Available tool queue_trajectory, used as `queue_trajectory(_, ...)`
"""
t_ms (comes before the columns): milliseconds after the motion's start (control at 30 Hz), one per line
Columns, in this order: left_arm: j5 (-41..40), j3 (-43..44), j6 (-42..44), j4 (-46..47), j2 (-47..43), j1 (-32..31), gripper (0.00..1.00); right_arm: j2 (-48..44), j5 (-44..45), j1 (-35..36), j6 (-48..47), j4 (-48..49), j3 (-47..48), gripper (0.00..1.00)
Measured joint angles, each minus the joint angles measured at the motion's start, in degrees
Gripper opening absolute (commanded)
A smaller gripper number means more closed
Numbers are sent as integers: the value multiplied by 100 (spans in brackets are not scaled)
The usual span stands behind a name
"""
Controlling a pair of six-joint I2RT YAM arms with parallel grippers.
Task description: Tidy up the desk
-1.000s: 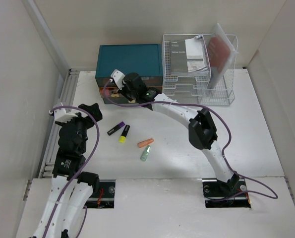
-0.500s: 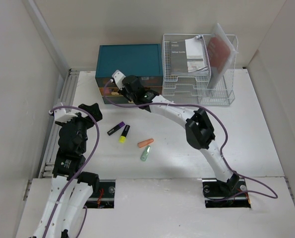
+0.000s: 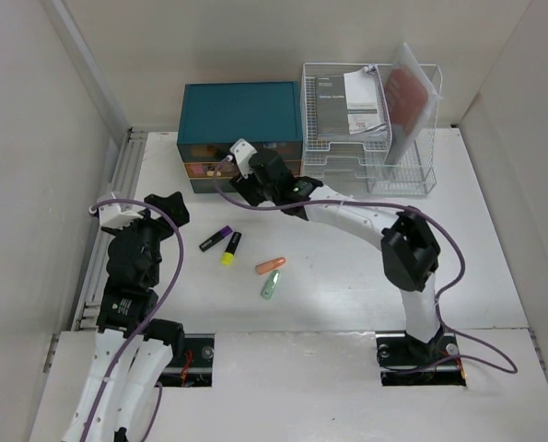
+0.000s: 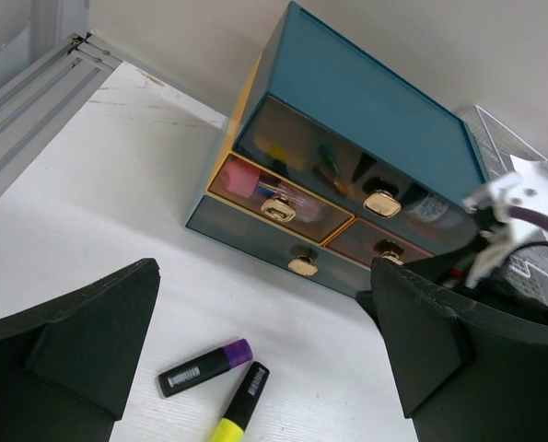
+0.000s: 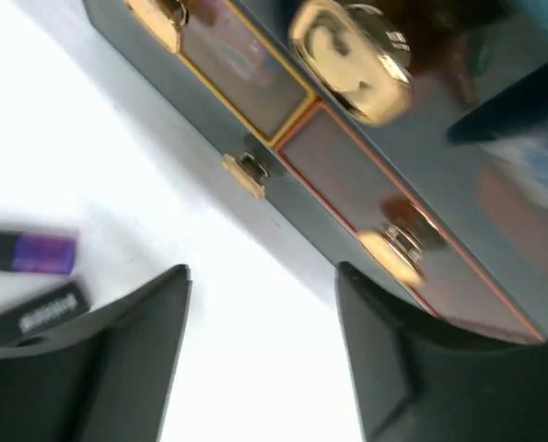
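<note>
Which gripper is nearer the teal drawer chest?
Right. The right gripper sits just in front of the teal drawer chest; the left gripper is farther off, toward its front-left.

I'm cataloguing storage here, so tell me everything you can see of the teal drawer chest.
The drawer chest is a teal box, upright at the back of the desk, beside the wire rack. Its drawer fronts are smoky and see-through with gold knobs: one wide on top, two small ones framed yellow and orange, one wide below. All look shut. The right end effector hovers open before it.
</note>
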Motion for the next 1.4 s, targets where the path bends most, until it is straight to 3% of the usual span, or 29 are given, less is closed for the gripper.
queue_trajectory(67,7,0,0,0,-15,0,98,-374,-2,0,116,44,-319,86)
queue_trajectory(133,35,0,-4,0,-15,0,98,-634,28,0,273,55,-538,88)
queue_trajectory(300,122,0,-11,0,15,0,98,-785,164,-48,1062,107,-811,75)
queue_trajectory(567,190,-2,-20,4,63,0,98,-616,973,-219,2557,83,-1040,70)
queue_trajectory(767,197,-4,-20,4,63,0,98,-417,1071,-474,3263,90,-975,69)
queue_trajectory(1400,234,-7,-20,4,63,0,98,-190,496,-787,3840,638,-807,69)
